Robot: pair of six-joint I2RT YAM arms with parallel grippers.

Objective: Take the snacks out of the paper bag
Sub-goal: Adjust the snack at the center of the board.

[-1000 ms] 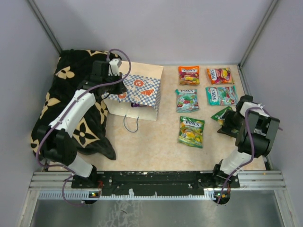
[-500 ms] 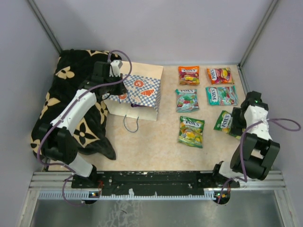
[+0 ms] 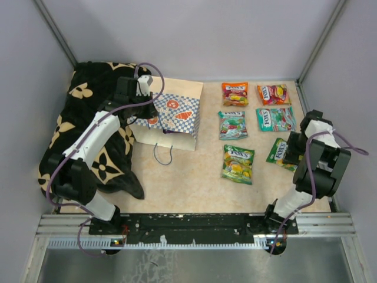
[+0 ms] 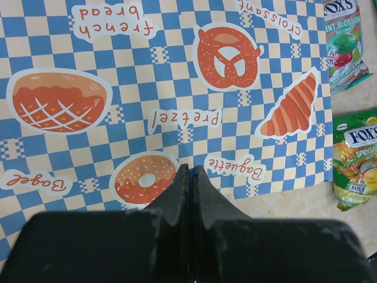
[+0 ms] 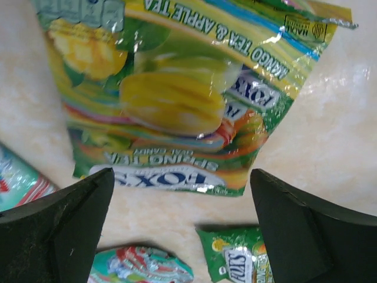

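"Where is room opening up?"

"I'm seeing bare table (image 3: 206,154) running between the paper bag (image 3: 177,115) and the candy packets (image 3: 232,125), widening toward the near edge."

"And what's getting in the way?"

"The black flowered cloth (image 3: 88,124) is crowding the bag's left side, and the packets are filling the right, close to the right wall (image 3: 349,88)."

snacks (image 3: 238,163) right of paper bag (image 3: 177,113), cloth (image 3: 66,125) left

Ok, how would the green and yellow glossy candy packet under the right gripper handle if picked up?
The green and yellow glossy candy packet is probably floppy: its film is creased and lies flat. Its shiny surface looks slippery, so the open right gripper may slip. It seems thin, so likely light.
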